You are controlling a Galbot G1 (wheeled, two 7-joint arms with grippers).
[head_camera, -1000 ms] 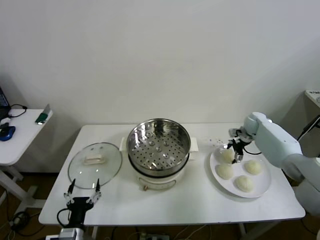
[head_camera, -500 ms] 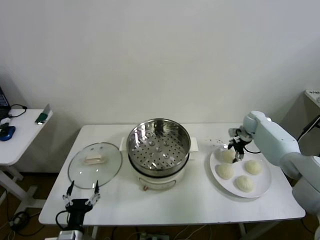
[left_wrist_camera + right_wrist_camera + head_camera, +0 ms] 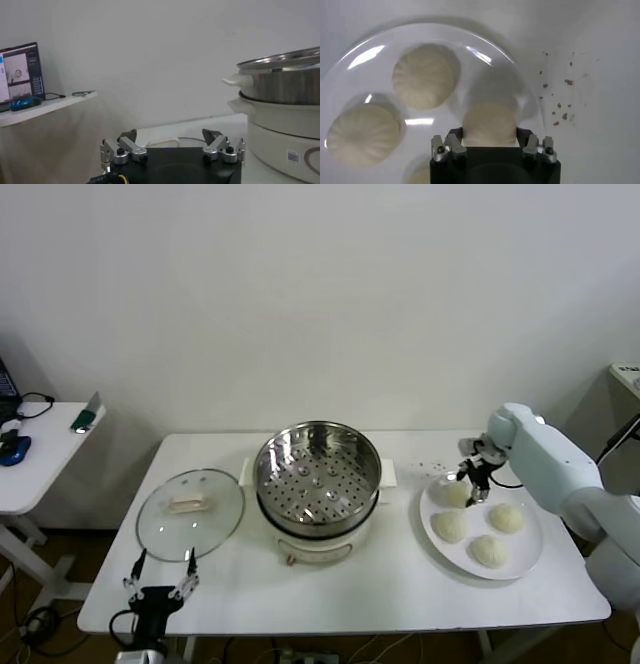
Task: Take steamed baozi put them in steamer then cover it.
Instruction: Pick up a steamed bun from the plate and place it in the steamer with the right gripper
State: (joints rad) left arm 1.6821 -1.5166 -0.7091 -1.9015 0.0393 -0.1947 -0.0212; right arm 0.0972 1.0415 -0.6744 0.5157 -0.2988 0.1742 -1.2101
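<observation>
Closing over the last second, the right claw [image 3: 466, 486] now sits clamped on the rear-left steamed baozi [image 3: 455, 494], one of four on the white plate [image 3: 525, 554] at the right of the surface [image 3: 400, 594]. A second ago its fingers stood wide around the same bun; in the right wrist view they now press its two sides [image 3: 490, 125]. Whether the bun has left the plate at all is hard to say from here; it looks still seated. The other three buns lie undisturbed just beside it.

That means the first pick is secured, and the next move is probably a lift and a carry leftward to the steamer [image 3: 317, 474], which stands open and empty mid-surface. Its glass lid [image 3: 190, 506] rests flat to the left. The left claw [image 3: 158, 580], fingers spread and holding nothing, waits low at the front edge near the lid.
</observation>
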